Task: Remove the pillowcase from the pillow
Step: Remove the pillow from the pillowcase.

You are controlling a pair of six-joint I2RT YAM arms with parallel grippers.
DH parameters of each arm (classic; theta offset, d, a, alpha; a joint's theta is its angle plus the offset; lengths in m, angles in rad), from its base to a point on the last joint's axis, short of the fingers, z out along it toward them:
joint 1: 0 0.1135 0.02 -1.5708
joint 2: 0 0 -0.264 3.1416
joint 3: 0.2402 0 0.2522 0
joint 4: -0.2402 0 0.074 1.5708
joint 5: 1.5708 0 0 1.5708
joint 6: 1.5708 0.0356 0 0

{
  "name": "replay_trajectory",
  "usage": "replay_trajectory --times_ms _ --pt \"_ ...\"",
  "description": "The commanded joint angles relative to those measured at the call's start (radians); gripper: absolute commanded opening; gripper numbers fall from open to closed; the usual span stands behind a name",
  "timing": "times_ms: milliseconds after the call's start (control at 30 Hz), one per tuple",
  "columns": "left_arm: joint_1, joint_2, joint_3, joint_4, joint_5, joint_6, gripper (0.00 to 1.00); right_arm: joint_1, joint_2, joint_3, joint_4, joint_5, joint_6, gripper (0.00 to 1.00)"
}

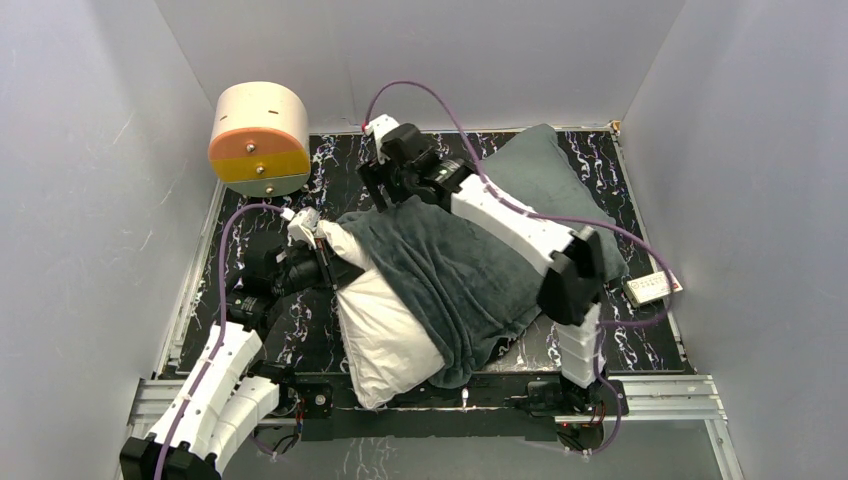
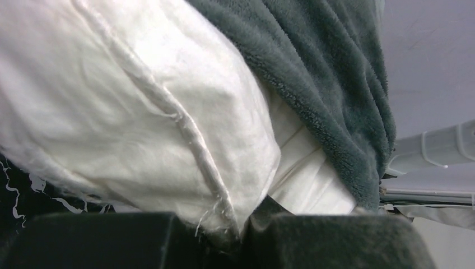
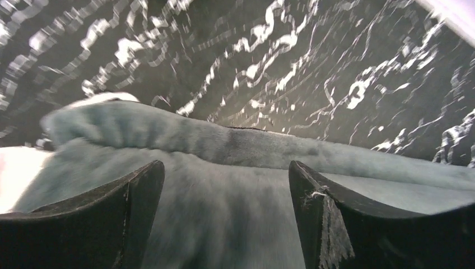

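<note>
While the left gripper (image 1: 325,258) is clamping its fingers (image 2: 95,241) tight on a bare corner of the pillow (image 1: 385,335), the seamed white tip of that corner is disappearing into the narrow slit between the two dark pads, as the left wrist view is showing. At the pillow's far end the right gripper (image 1: 383,195) is hovering with its fingers (image 3: 112,218) spread wide, holding nothing. The plush grey-green pillowcase (image 1: 450,270) is filling the gap between them, though I cannot tell whether the tips are pressing into the pile, since that view is blurring. The pillowcase is lying plain side up across the pillow's middle and far half, bunching into folds and leaving the pillow's near-left part bare and white. The right arm is stretching low over the pillow from its near-right side, hiding a strip of the fabric. A cream-and-orange cylinder (image 1: 260,140) is standing beyond the pillow's far-left end, well apart from it, and a small flat white device (image 1: 650,289) is lying off to the pillow's right. Purple cables (image 1: 430,92) are looping from both arms. The pillow is resting on a black table (image 1: 660,350) veined with white, and plain grey walls (image 1: 80,200) are closing it in on three sides.
</note>
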State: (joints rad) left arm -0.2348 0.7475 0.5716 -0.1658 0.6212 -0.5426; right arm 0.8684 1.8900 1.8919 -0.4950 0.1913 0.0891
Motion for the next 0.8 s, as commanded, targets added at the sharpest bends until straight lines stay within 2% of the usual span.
replay_trajectory --times_ms 0,67,133,200,233,333,500,567,633,667,733,767 --pt "-0.008 -0.034 0.056 -0.033 0.104 0.038 0.0 -0.023 0.159 0.177 -0.238 -0.055 -0.081 0.8" --pt "-0.009 -0.039 0.057 -0.04 0.086 0.036 0.0 -0.038 0.189 0.195 -0.242 -0.022 -0.078 0.59" --pt "-0.009 -0.041 0.07 -0.067 0.06 0.045 0.0 -0.061 0.188 0.193 -0.235 0.124 -0.037 0.38" --pt "-0.009 -0.051 0.082 -0.101 0.021 0.053 0.0 -0.097 0.146 0.125 -0.169 0.179 -0.029 0.09" --pt "-0.009 -0.057 0.087 -0.116 -0.003 0.055 0.0 -0.119 0.12 0.089 -0.134 0.198 -0.025 0.0" --pt "-0.009 -0.07 0.1 -0.157 -0.065 0.055 0.0 -0.189 0.051 0.025 -0.077 0.294 -0.018 0.0" --pt "-0.009 -0.087 0.103 -0.196 -0.173 0.033 0.0 -0.325 0.006 -0.016 -0.04 0.314 0.02 0.0" --pt "-0.009 -0.089 0.102 -0.194 -0.197 0.023 0.0 -0.359 -0.005 -0.006 -0.047 0.287 0.036 0.0" --pt "-0.009 -0.083 0.103 -0.171 -0.167 0.027 0.0 -0.361 -0.022 0.02 -0.08 0.127 0.04 0.0" --pt "-0.009 -0.075 0.105 -0.156 -0.142 0.031 0.0 -0.36 -0.036 0.02 -0.081 0.006 0.038 0.08" --pt "-0.008 -0.061 0.114 -0.146 -0.118 0.039 0.0 -0.355 -0.059 0.01 -0.066 -0.21 0.042 0.38" --pt "-0.009 -0.056 0.12 -0.147 -0.116 0.044 0.0 -0.348 -0.061 0.018 -0.07 -0.289 0.043 0.48"
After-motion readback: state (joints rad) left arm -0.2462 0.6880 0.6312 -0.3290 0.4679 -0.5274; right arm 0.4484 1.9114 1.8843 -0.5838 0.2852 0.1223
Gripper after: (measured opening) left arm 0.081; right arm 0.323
